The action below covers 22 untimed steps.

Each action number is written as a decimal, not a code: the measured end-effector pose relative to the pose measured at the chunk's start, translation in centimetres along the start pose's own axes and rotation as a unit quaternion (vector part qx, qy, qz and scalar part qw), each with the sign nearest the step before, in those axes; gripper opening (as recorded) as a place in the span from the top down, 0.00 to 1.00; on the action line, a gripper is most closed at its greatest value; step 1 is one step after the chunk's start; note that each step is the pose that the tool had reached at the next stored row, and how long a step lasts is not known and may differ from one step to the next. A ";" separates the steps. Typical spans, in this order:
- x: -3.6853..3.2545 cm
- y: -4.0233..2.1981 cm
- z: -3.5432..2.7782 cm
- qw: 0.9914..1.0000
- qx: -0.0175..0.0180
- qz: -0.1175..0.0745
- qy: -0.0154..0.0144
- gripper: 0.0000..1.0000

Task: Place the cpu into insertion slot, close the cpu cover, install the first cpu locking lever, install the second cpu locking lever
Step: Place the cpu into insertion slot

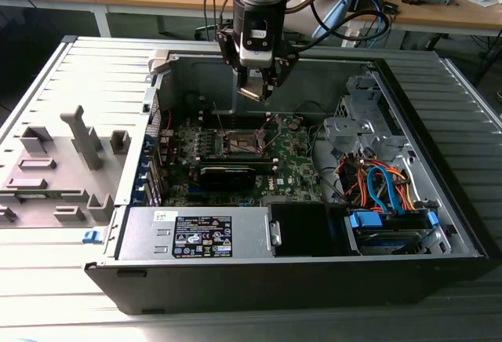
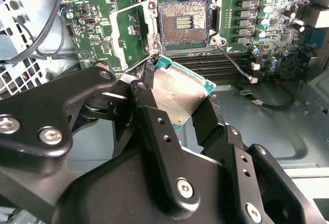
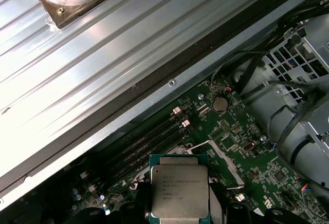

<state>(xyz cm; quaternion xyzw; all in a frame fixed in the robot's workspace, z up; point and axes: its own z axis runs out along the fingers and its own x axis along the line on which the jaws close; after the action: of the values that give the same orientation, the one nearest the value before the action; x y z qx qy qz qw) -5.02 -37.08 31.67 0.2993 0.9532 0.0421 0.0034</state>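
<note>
We see the gripper [image 2: 175,103] clamped on the cpu [image 2: 180,88], fingers [image 2: 148,110] pinching opposite edges, likely to spare its contact side. Nearly square, the chip has no real long axis; its printed silver lid faces the first wrist camera, one green edge toward the motherboard [image 2: 97,44]. Beyond, apart from it, the insertion slot [image 2: 183,22] lies uncovered

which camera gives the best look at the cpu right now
The first wrist view: the cpu faces the camera nearly square, its silver top plain to see. In the second wrist view it is tilted, its edges clamped by the gripper. The exterior view gives a small pale patch at the gripper's tip.
</note>
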 end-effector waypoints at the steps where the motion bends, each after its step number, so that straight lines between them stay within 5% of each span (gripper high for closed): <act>1: 0.00 0.00 0.00 1.000 0.000 0.000 0.000 0.46; 22: 0.00 0.00 0.02 1.000 0.000 0.006 0.000 0.46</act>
<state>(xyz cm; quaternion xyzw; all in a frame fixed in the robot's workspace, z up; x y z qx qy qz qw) -5.02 -37.08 31.65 0.3051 0.9514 0.0421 0.0036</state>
